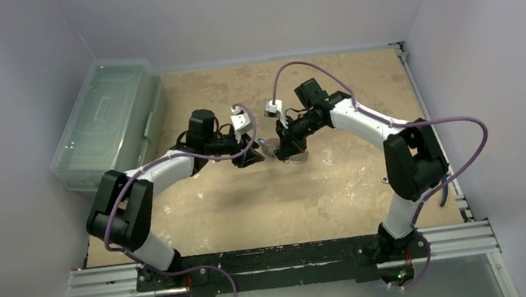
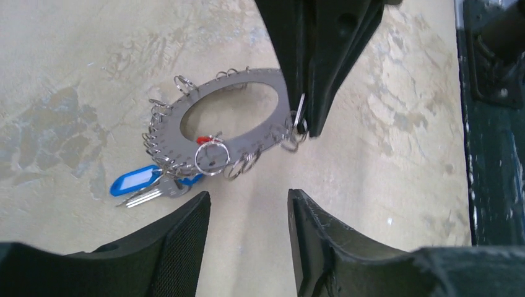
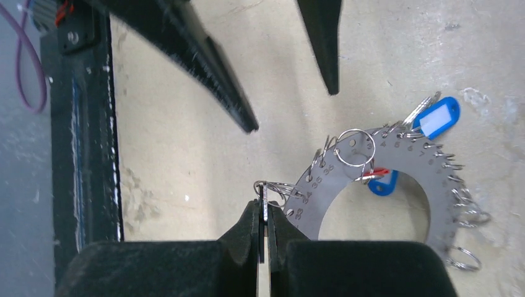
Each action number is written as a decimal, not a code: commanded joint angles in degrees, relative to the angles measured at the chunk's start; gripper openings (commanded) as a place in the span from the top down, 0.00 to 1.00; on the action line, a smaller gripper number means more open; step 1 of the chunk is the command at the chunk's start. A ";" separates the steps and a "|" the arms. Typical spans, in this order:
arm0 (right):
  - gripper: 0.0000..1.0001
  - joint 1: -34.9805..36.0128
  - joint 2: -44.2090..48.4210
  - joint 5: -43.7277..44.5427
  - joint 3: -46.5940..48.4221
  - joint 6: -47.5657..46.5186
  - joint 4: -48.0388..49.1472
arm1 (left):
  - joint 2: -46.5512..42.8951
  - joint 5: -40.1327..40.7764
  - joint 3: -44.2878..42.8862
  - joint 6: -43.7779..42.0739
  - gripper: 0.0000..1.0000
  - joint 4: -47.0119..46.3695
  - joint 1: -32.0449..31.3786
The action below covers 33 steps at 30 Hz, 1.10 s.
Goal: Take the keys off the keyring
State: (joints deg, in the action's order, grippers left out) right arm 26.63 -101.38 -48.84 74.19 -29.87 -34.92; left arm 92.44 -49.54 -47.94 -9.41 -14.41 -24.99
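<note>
The keyring [image 2: 247, 83] is a flat silvery numbered ring fringed with small split rings, held tilted over the table. It also shows in the right wrist view [image 3: 319, 198]. Silvery keys [image 2: 148, 195] with a blue tag [image 2: 133, 180] hang from its far edge, and the tag also shows in the right wrist view [image 3: 436, 117]. A small red-tagged ring [image 3: 377, 172] sits on the band. My right gripper [image 3: 265, 207] is shut on a thin metal key [image 3: 264, 193], seen edge-on and joined to the keyring by a split ring. My left gripper [image 2: 247, 198] is open and empty, just short of the keyring.
A clear plastic lidded box [image 1: 109, 122] stands at the table's left edge. The black mounting rail [image 1: 281, 256] runs along the near edge. In the top view both grippers, left [image 1: 252, 157] and right [image 1: 289, 151], meet mid-table.
</note>
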 commanded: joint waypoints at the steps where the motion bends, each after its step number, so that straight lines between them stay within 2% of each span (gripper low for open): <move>1: 1.00 0.18 5.11 1.23 1.42 -13.48 -7.02 | -2.91 -6.11 -5.31 -19.53 0.51 19.05 1.02; 4: 1.00 0.20 7.87 2.85 -0.84 -17.86 -7.46 | -2.48 -6.47 -9.55 -28.96 0.51 30.37 2.19; 6: 1.00 0.21 9.53 4.28 -2.52 -20.38 -7.67 | -0.50 -4.63 -15.21 -40.69 0.51 49.02 2.84; 8: 1.00 0.21 10.88 5.01 -3.79 -22.64 -8.15 | -0.74 0.30 -19.22 -50.01 0.50 61.17 3.77; 11: 1.00 0.20 13.34 6.55 -6.12 -25.42 -8.21 | -4.42 6.29 -23.57 -58.58 0.48 69.76 5.53; 13: 1.00 0.19 15.79 6.96 -8.71 -27.97 -7.16 | -7.89 7.71 -24.52 -66.41 0.41 71.41 5.38; 15: 1.00 0.33 18.75 7.82 -11.76 -30.94 -5.33 | -11.60 6.37 -21.99 -71.39 0.30 66.00 4.56; 20: 1.00 0.49 24.96 9.38 -17.05 -37.52 -3.24 | -16.21 1.70 -10.91 -80.64 0.28 48.08 -3.16; 25: 1.00 0.51 28.29 9.06 -21.57 -41.80 -2.01 | -9.78 -0.38 -14.62 -78.69 0.38 42.56 -12.66; 29: 1.00 0.52 28.77 9.02 -23.21 -42.86 -0.89 | -4.53 0.06 -16.90 -71.82 0.57 35.20 -16.77; 33: 1.00 0.54 28.87 8.51 -23.13 -43.17 -0.77 | -0.72 0.18 -16.81 -70.58 0.61 30.59 -19.28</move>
State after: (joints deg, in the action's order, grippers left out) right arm 26.74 -73.73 -39.53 50.89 -70.41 -38.22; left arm 89.67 -46.92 -62.46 -82.15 23.90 -42.46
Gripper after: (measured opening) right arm 0.024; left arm 0.396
